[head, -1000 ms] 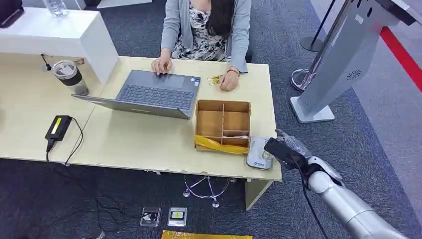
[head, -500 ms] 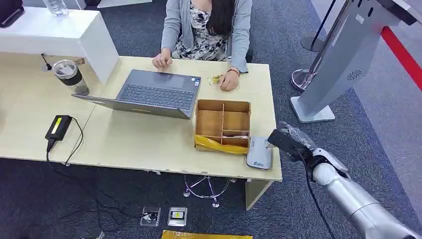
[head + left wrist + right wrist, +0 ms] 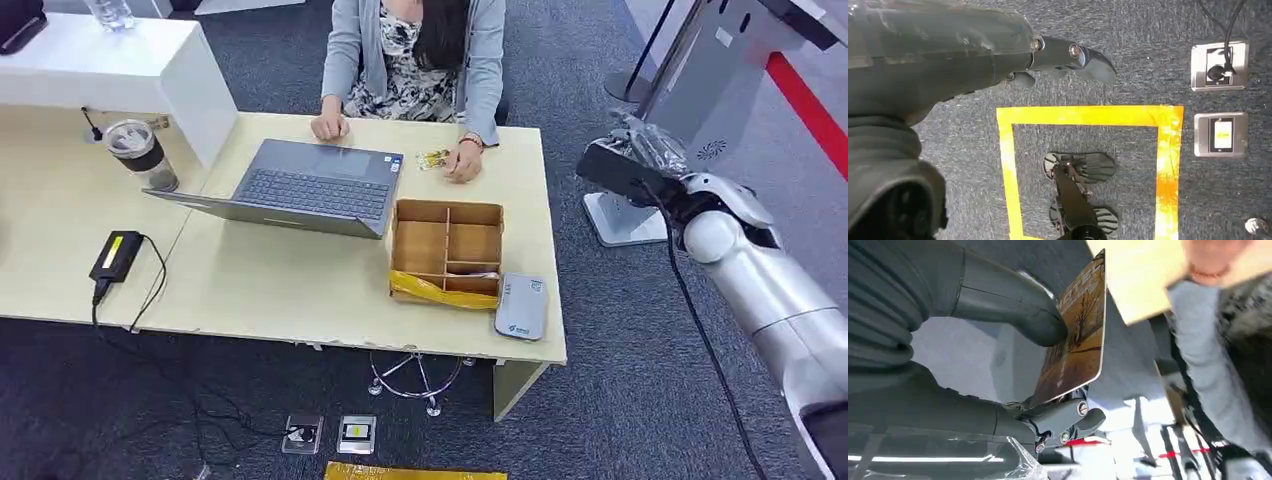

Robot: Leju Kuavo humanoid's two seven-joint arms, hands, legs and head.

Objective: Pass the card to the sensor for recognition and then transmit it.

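Head view: right hand (image 3: 640, 165) raised off desk (image 3: 270, 280) edge, well apart from grey sensor (image 3: 521, 306) by wooden box (image 3: 447, 250); judged step: transmit, next reach toward person (image 3: 415, 60); right wrist view: thumb and fingers (image 3: 1013, 310) pinch card (image 3: 1075, 335); left wrist view: left hand (image 3: 998, 55) hangs empty, fingers straight.

On your desk (image 3: 300, 290) the laptop (image 3: 310, 188) sits before the seated person (image 3: 415, 60), with the divided box (image 3: 447, 250) to its right and the card reader (image 3: 522, 306) just right of the box's near corner. Far left you have the tumbler (image 3: 140, 152), with the power brick (image 3: 117, 256) nearer you. Your right hand (image 3: 640, 165) holds the card (image 3: 1075, 335) off the desk's right edge, beside the kiosk stand (image 3: 690, 110)
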